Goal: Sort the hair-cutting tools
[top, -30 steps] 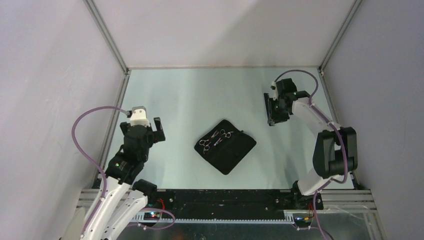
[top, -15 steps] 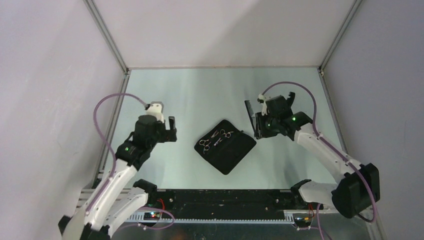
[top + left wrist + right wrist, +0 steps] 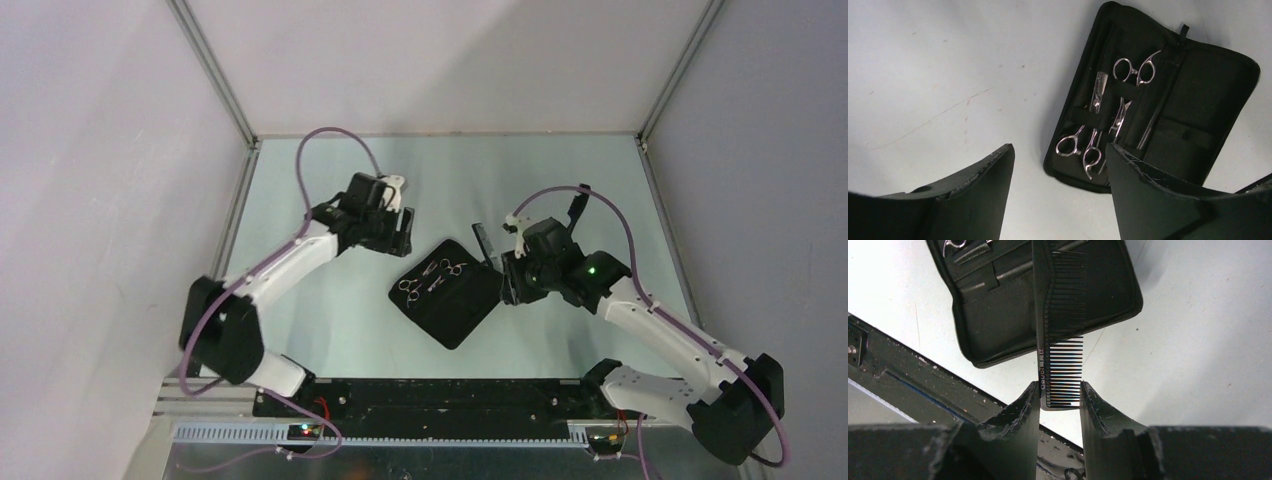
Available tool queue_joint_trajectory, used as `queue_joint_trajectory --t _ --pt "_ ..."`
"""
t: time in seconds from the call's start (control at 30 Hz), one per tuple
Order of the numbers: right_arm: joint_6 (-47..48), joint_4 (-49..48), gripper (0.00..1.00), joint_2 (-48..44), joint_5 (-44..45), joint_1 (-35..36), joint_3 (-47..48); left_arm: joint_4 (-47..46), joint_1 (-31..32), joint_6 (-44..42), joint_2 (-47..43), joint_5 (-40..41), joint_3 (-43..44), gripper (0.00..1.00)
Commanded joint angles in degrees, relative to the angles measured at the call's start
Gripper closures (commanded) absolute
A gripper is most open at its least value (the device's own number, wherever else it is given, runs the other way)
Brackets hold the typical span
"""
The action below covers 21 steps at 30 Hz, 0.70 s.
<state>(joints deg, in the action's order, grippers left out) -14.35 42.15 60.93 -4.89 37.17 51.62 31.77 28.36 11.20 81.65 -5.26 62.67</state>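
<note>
Comb (image 3: 1060, 325) pinched at one end in right gripper (image 3: 1059, 388), carried from upper right to the right edge of the case (image 3: 460, 315); stowing looks close. Upper scissors (image 3: 1135, 70) and lower scissors (image 3: 1091, 159) sit strapped inside. Left gripper (image 3: 1058, 150) has swung in at the case's upper left, jaws apart, empty. Comb-to-case contact: cannot tell.

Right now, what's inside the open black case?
Two silver scissors lie head to tail in the case: the first scissors and the second scissors, both tucked under straps. The straps cover their middles, and anything inside the flat pockets cannot be seen.
</note>
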Motion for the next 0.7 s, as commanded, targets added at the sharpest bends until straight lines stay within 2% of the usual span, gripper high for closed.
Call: queue_joint_trajectory --t 0.0,0.3,0.67 --pt "-1.4 -0.8 1.0 -3.0 0.9 1.3 -1.8 3.0 2.0 -3.0 9.0 -1.9 7.3 0.3" --pt "-3.0 -1.9 1.0 -5.7 0.5 2.5 -4.7 4.8 3.8 -5.9 24.7 -0.8 16.5 0.46" --pt "-3.3 -0.6 1.0 -6.6 1.5 2.9 -4.7 4.8 5.4 -6.0 33.7 -3.6 20.8 0.62"
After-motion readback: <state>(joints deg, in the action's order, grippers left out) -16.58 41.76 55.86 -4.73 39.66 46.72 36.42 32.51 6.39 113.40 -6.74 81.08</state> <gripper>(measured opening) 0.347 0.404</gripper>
